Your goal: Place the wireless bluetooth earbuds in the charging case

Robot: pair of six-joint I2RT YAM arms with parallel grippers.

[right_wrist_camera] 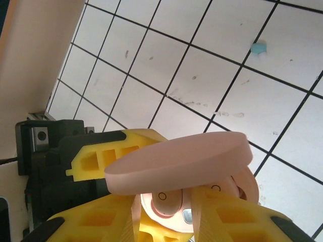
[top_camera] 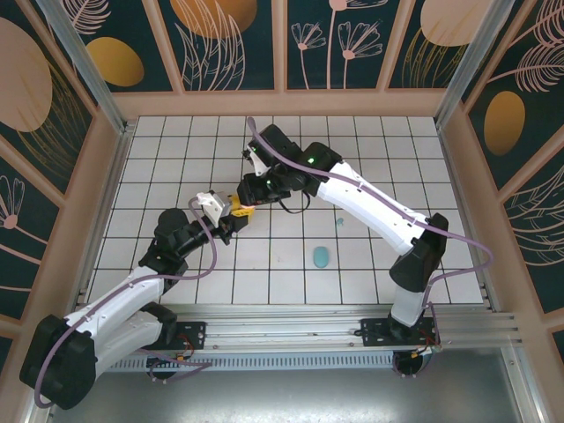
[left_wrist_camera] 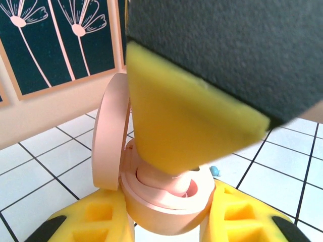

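Observation:
My left gripper (top_camera: 227,211) (left_wrist_camera: 169,222) is shut on the open pink charging case (left_wrist_camera: 166,201), gripping its base from both sides, with the lid (left_wrist_camera: 108,141) (right_wrist_camera: 176,161) standing up. My right gripper (top_camera: 249,189) (right_wrist_camera: 164,201) reaches down into the case, and its yellow finger (left_wrist_camera: 181,116) comes in from above. It is open around a pink earbud (right_wrist_camera: 169,204) at the case's well, its fingertips partly hidden behind the lid. A second pink earbud (right_wrist_camera: 217,189) peeks out beside the right finger. One light blue earbud (top_camera: 339,220) (left_wrist_camera: 214,170) (right_wrist_camera: 259,48) lies loose on the tiles.
A teal oval case (top_camera: 321,256) lies shut on the white tiled floor (top_camera: 397,159), right of the grippers and towards the near edge. Wooden walls (top_camera: 282,104) ring the floor. The right arm (top_camera: 379,207) stretches diagonally across the middle.

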